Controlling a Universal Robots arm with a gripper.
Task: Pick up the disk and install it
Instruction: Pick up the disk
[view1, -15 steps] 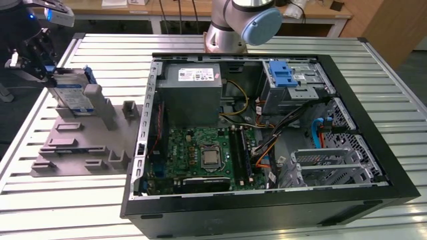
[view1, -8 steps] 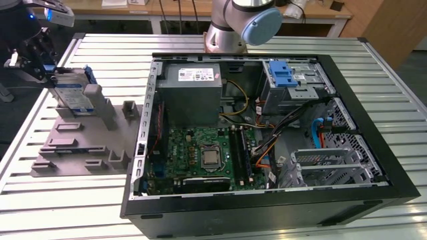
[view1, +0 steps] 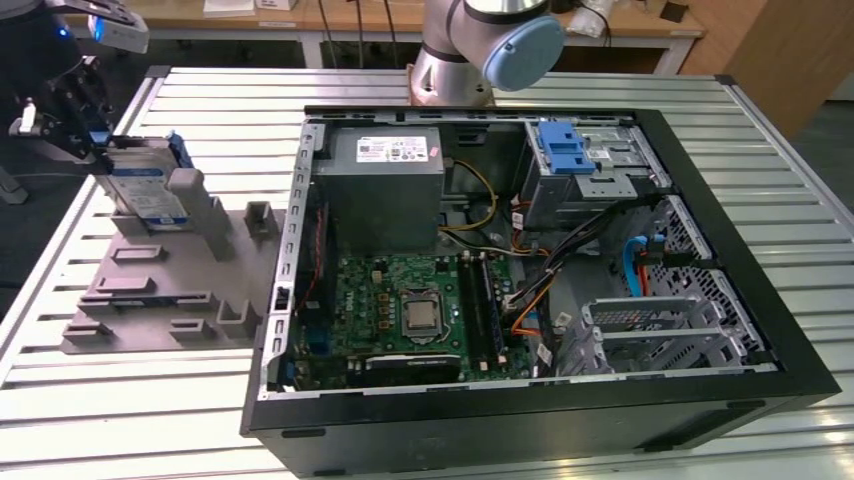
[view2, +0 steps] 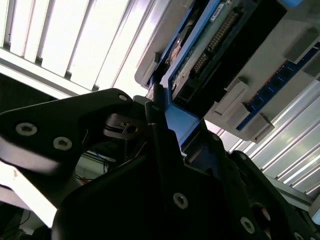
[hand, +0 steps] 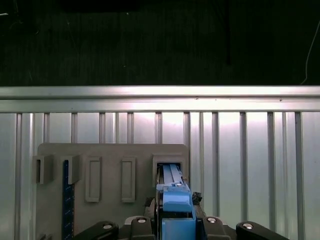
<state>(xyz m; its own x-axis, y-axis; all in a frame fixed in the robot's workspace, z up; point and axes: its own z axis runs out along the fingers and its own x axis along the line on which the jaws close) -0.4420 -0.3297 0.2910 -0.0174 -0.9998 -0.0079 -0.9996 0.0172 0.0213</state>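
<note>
The pick-up is only at the grasp. The disk (view1: 147, 190) stands on edge in the grey holder (view1: 160, 290) on the surface (view1: 80, 400), well apart from the computer case (view1: 747, 250) to its right in the exterior view. The gripper (view1: 96, 155) is at the disk's edge farthest from the case. In the second wrist view its fingers (view2: 159, 145) are narrow, pinching the blue carrier frame. Lifting looks not yet done, and installing in the case is wholly left.
</note>
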